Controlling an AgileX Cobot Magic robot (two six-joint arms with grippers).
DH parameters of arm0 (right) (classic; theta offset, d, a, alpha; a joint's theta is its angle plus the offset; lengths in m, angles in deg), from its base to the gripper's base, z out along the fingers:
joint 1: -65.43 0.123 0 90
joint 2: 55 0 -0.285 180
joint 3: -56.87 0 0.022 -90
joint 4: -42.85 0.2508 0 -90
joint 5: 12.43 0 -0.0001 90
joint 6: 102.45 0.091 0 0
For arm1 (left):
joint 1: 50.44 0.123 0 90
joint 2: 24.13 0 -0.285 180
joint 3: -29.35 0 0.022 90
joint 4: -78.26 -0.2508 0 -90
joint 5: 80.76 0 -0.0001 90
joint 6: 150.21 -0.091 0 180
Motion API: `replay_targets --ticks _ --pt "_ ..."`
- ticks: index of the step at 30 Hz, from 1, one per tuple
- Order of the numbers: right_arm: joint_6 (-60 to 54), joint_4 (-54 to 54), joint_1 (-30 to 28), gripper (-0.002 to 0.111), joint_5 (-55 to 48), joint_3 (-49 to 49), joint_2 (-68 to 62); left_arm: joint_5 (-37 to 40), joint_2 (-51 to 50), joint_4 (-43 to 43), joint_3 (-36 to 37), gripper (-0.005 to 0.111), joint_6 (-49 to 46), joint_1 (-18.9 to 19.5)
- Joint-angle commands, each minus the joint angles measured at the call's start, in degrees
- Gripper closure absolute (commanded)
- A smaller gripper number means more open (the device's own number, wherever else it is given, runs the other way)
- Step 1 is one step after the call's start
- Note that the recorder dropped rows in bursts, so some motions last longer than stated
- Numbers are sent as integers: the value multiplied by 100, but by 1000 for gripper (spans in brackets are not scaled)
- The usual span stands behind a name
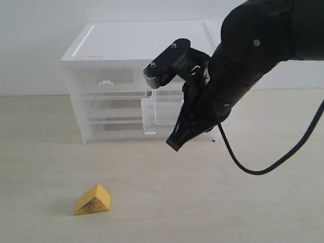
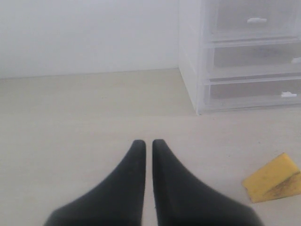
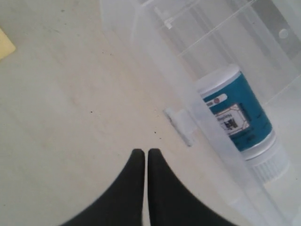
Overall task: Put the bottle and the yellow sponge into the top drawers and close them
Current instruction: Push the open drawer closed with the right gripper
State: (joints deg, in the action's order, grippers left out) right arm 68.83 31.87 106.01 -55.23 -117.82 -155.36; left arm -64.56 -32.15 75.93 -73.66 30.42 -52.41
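right gripper (image 1: 175,145), jaws pressed together and empty, hangs mid-frame before the white-topped cabinet (image 1: 136,43), just beside its pulled-out top right drawer (image 1: 163,107). left gripper (image 2: 145,142) is likewise closed on nothing, over the table (image 1: 212,207). the bottle (image 3: 237,117) lies on its side inside that open drawer. the yellow sponge (image 1: 92,199) sits lower left on the table, well apart from the cabinet.

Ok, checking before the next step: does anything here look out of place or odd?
The right top drawer stands pulled out of the cabinet, with the bottle lying inside it. The yellow sponge sits alone on the table, not in a drawer. Nothing looks spilled or damaged.
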Motion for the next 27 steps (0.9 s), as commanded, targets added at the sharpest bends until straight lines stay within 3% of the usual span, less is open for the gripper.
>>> replay_targets --ticks 1,12,19,27 --pt "246 -578 -4 108 201 -23 3 -20 24 55 23 102 0 23" --pt "587 -1215 -4 108 740 -23 -1 -33 24 55 23 102 0 23" --pt "1390 -2314 -4 108 789 -23 -1 -33 24 55 23 102 0 23" --pt "1750 -2397 -210 108 1033 -23 -11 -33 24 55 23 102 0 23"
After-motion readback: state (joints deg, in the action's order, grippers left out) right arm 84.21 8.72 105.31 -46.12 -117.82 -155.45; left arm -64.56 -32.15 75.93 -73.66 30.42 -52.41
